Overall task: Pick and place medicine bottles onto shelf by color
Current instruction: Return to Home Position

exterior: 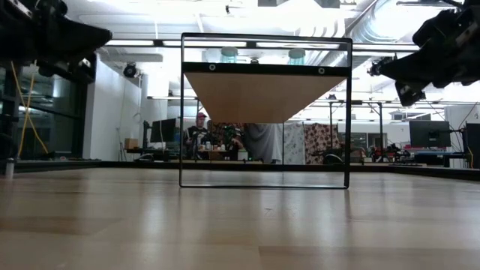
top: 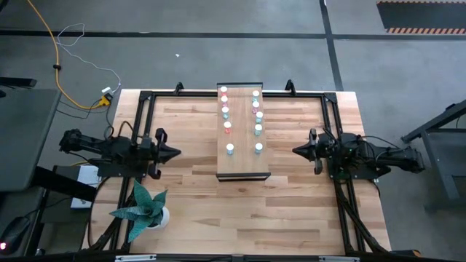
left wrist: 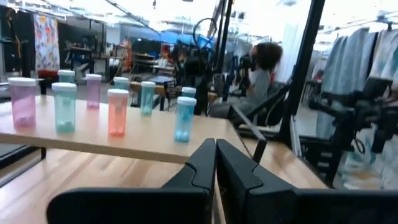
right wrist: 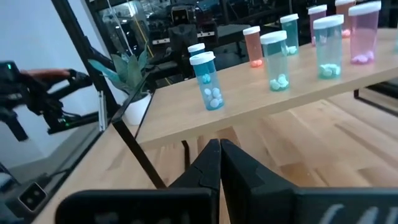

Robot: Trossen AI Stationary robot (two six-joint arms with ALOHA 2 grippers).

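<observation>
The shelf is a long pale board raised on a thin black frame in the table's middle. Several medicine bottles stand upright on it in two rows, pink, orange, teal and blue with white caps. My left wrist view shows them on the board; my right wrist view does too. My left gripper hovers shut left of the shelf, pointing at it. My right gripper hovers shut on the shelf's right. Both hold nothing.
A potted plant with green spiky leaves stands at the table's near left corner. Black frame rails run along the table's far, left and right sides. Bare tabletop lies near the shelf. A person sits in the room beyond.
</observation>
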